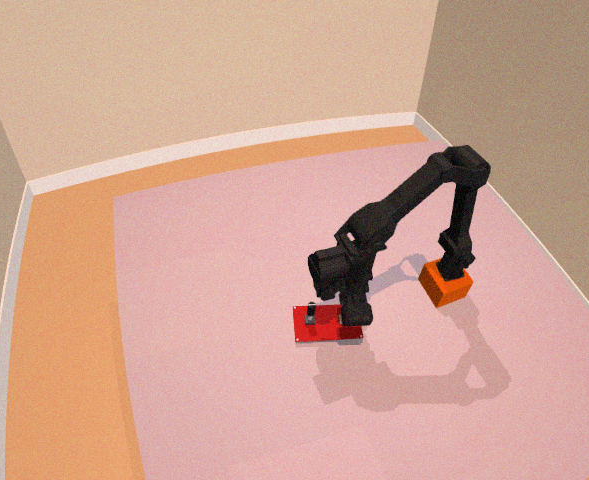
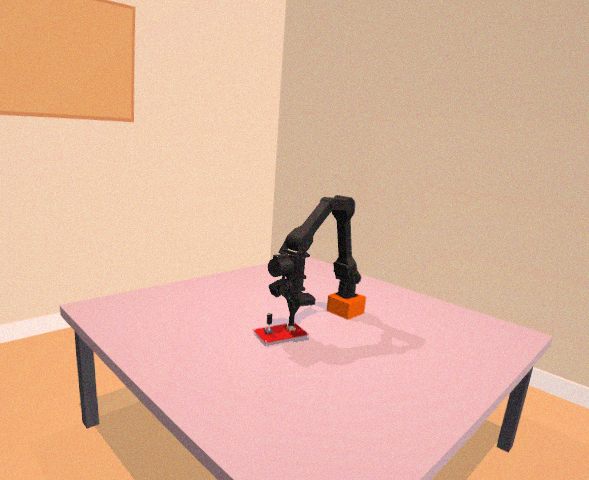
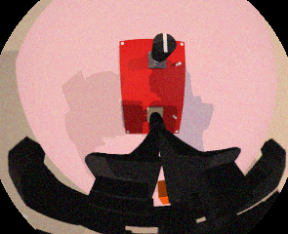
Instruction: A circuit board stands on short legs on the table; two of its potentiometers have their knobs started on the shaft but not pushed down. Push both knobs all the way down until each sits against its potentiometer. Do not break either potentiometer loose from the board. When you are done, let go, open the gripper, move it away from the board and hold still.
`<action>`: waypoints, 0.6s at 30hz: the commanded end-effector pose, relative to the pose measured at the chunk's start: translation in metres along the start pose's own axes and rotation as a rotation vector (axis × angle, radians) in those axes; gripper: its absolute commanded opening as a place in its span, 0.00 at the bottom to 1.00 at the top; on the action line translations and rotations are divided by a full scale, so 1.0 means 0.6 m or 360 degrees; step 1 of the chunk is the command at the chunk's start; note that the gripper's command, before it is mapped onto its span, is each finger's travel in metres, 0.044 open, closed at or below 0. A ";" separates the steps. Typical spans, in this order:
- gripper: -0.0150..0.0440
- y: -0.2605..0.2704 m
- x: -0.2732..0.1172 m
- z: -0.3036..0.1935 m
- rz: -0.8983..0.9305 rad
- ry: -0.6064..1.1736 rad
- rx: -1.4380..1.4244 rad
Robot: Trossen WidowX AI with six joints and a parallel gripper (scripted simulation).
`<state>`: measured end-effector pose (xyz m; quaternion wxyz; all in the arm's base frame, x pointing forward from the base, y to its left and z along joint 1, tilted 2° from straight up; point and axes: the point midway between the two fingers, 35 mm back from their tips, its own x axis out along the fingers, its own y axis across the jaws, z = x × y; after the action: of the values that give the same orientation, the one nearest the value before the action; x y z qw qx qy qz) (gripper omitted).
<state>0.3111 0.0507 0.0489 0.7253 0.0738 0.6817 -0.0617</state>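
Observation:
A red circuit board (image 1: 304, 333) (image 2: 279, 336) (image 3: 134, 83) stands on the table. The knob (image 1: 311, 308) (image 2: 269, 318) (image 3: 163, 46) farther from the arm base is black with a white line and stands high on its shaft, a gap above its grey potentiometer (image 1: 310, 320) (image 2: 268, 331) (image 3: 152, 63). My gripper (image 2: 291, 324) (image 3: 156, 129) is shut and points down, its tips right over the other potentiometer (image 2: 290, 329) (image 3: 154, 109). The second knob is not clearly distinguishable from the black fingertips, so its height and contact are unclear. In the top view the gripper body hides the tips.
The orange base block (image 1: 445, 284) (image 2: 346, 305) (image 3: 163, 189) carries the arm, to the right of the board in the top and exterior views. The raised knob stands beside the gripper, at the other end of the board. The arm's shadow falls on the pink table (image 1: 206, 310) (image 2: 335, 403).

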 end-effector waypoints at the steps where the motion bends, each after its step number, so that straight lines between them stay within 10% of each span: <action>1: 0.25 0.000 0.001 0.003 -0.0008 0.0004 -0.0006; 14: 0.25 0.000 -0.032 0.003 -0.0008 0.0004 -0.0006; 18: 0.43 0.000 -0.021 0.001 -0.0007 0.0020 0.0000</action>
<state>0.3107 0.0506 0.0629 0.7215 0.0728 0.6858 -0.0628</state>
